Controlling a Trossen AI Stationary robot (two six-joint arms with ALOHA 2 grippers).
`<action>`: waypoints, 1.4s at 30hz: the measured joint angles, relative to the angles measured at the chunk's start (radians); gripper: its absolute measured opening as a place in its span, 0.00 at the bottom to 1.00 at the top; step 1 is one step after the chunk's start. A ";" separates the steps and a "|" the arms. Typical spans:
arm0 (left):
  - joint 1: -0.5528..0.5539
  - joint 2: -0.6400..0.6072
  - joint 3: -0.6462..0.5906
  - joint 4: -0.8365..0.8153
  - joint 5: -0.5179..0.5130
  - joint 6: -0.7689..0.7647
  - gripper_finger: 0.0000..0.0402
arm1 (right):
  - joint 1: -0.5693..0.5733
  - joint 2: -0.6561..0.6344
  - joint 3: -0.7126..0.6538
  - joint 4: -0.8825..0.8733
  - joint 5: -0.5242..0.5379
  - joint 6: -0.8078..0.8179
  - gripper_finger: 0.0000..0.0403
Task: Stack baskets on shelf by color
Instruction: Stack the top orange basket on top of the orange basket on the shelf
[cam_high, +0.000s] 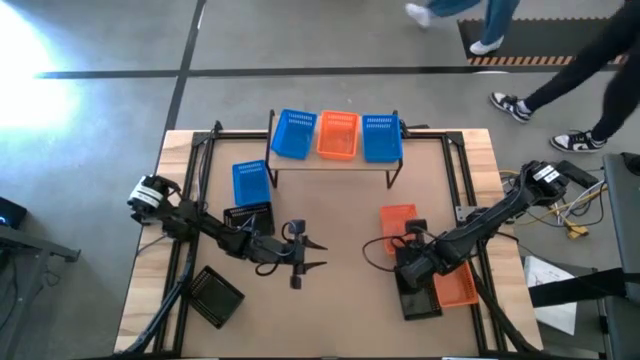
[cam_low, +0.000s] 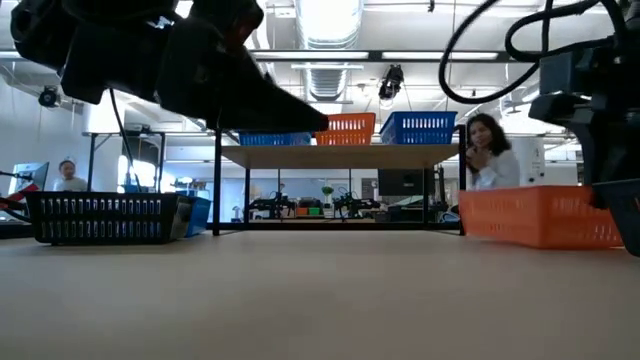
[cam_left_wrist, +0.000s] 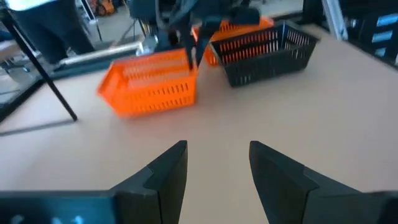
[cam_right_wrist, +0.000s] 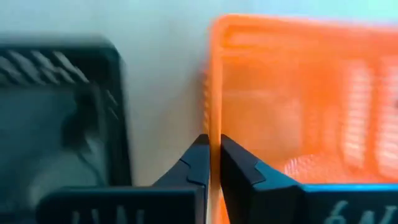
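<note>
High view: three blue baskets (cam_high: 293, 134), three orange (cam_high: 338, 135).

Three blue baskets (cam_high: 293, 133), three orange baskets (cam_high: 338, 135), three black baskets (cam_high: 216, 297), one shelf (cam_high: 330, 166), two arms, one table (cam_high: 340, 320).

On the shelf (cam_low: 340, 155) at twelve o'clock sat blue and orange baskets (cam_low: 346, 129); a black basket (cam_low: 100, 217) lay at nine, an orange basket (cam_low: 540, 215) at three.

No readable text or labels appear anywhere.
</note>
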 joint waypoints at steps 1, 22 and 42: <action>-0.001 -0.003 -0.004 -0.015 0.000 -0.003 0.39 | 0.000 0.007 0.006 0.031 0.000 -0.001 0.04; -0.021 -0.013 -0.078 -0.075 -0.027 -0.233 0.39 | -0.508 0.097 0.714 0.197 0.194 -0.780 0.03; -0.034 -0.013 -0.077 -0.048 -0.027 -0.234 0.39 | -0.833 0.558 1.355 -0.417 0.028 -0.741 0.04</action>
